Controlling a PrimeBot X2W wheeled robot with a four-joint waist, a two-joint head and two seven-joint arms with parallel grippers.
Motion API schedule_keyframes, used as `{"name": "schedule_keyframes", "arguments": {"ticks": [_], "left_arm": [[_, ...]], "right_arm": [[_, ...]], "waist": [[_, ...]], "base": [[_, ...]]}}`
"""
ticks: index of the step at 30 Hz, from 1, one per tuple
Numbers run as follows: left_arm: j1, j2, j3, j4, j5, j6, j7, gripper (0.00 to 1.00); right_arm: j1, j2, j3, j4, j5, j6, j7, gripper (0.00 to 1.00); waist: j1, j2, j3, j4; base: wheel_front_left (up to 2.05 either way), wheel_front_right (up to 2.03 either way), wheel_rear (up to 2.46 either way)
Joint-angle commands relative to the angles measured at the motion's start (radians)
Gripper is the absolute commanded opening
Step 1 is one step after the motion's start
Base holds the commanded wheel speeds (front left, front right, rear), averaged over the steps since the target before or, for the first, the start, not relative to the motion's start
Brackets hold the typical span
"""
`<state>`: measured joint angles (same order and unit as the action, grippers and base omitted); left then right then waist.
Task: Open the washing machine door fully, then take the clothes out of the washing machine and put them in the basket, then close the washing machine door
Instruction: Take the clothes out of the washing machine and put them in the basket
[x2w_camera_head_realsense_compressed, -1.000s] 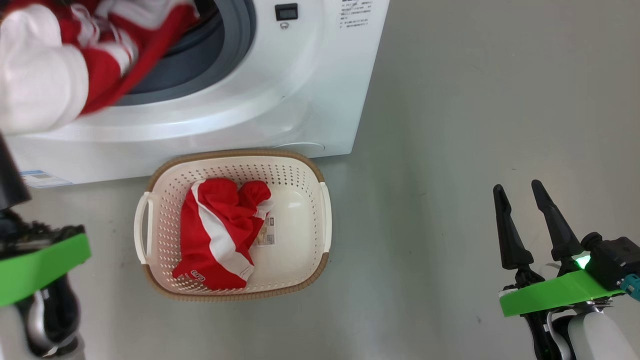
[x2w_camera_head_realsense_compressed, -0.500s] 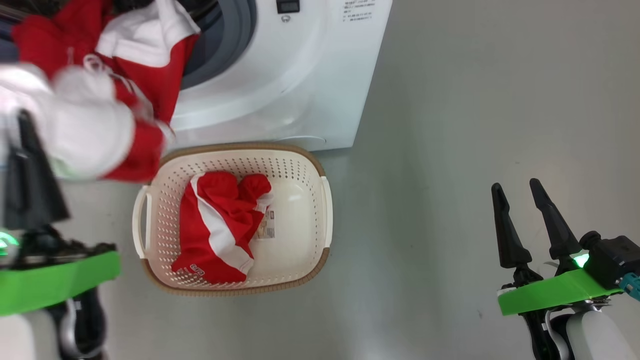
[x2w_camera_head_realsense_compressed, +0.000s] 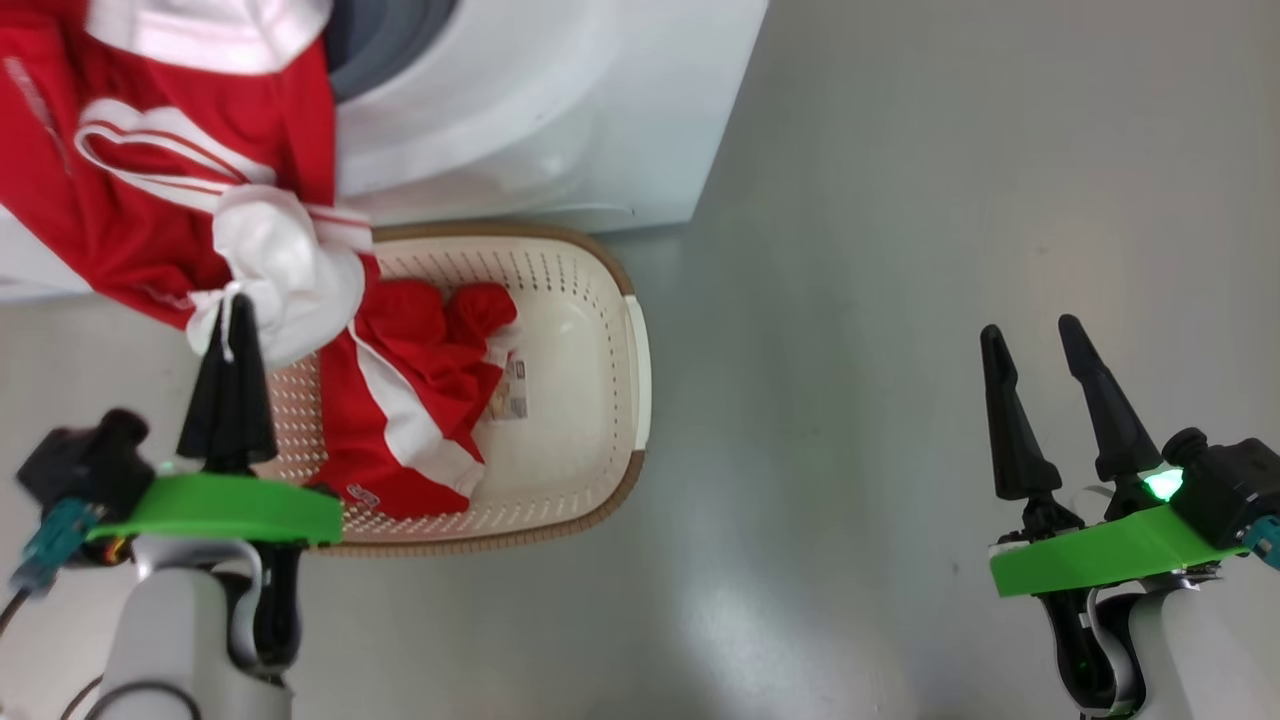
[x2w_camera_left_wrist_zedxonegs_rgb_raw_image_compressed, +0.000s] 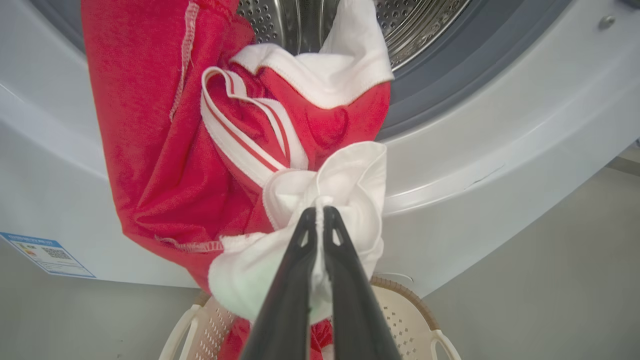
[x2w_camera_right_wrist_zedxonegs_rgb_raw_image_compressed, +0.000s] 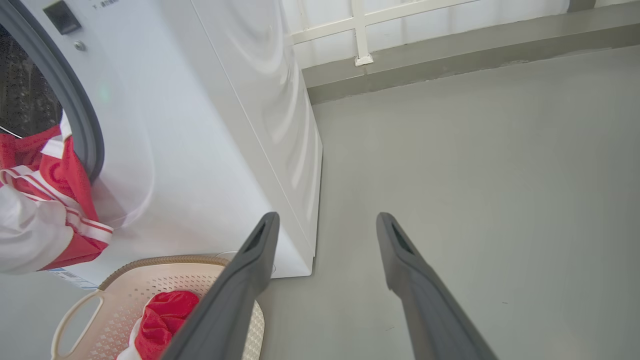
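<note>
Left wrist view: left fingers (x2w_camera_left_wrist_zedxonegs_rgb_raw_image_compressed: 287, 300) clamp clothes (x2w_camera_left_wrist_zedxonegs_rgb_raw_image_compressed: 165, 165) above basket (x2w_camera_left_wrist_zedxonegs_rgb_raw_image_compressed: 400, 317)

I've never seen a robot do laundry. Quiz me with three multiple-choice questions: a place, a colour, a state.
1. Where is the basket? A on the floor before the washing machine; B on top of the machine; C on a shelf.
2. What colours are the clothes? A blue and grey; B red and white; C black.
3. How is the left gripper? A open, empty; B shut on the clothes; C open, lying flat.
Answers: 1 A, it stands at the machine's foot. 2 B, red fabric with white stripes. 3 B, it pinches white cloth.
</note>
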<state>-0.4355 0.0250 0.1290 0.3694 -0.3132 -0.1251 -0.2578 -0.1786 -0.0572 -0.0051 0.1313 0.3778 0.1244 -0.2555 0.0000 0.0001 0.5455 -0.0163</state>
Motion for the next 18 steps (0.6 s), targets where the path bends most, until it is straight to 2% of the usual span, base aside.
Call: {"name": "schedule_keyframes", "arguments": {"ticks": [1, 7, 15, 18], "left_arm": [[-0.023, 0.025, 0.017, 0.020, 0.011, -0.006, -0.004, 0.00], [-0.100, 0.033, -0.024, 0.181, 0.050, -0.006, -0.004, 0.00], [-0.190, 0.052, -0.028, 0.296, 0.074, -0.006, -0.004, 0.00], [-0.228, 0.055, -0.016, 0.340, 0.083, -0.006, -0.004, 0.09]], "right_arm": [[-0.006, 0.000, 0.020, -0.026, -0.002, 0.006, -0.006, 1.00], [-0.021, 0.003, 0.020, -0.032, -0.009, 0.006, -0.006, 1.00], [-0.040, 0.005, 0.023, -0.042, -0.013, 0.006, -0.006, 1.00], [-0.046, 0.005, 0.024, -0.046, -0.016, 0.006, -0.006, 1.00]], "waist": [[0.0000, -0.0001, 0.044, -0.009], [0.0000, -0.0001, 0.091, -0.011], [0.0000, -0.0001, 0.133, -0.014], [0.0000, -0.0001, 0.148, -0.014]], "base": [[0.00, 0.00, 0.00], [0.00, 0.00, 0.00], [0.00, 0.00, 0.00], [0.00, 0.00, 0.00]]}}
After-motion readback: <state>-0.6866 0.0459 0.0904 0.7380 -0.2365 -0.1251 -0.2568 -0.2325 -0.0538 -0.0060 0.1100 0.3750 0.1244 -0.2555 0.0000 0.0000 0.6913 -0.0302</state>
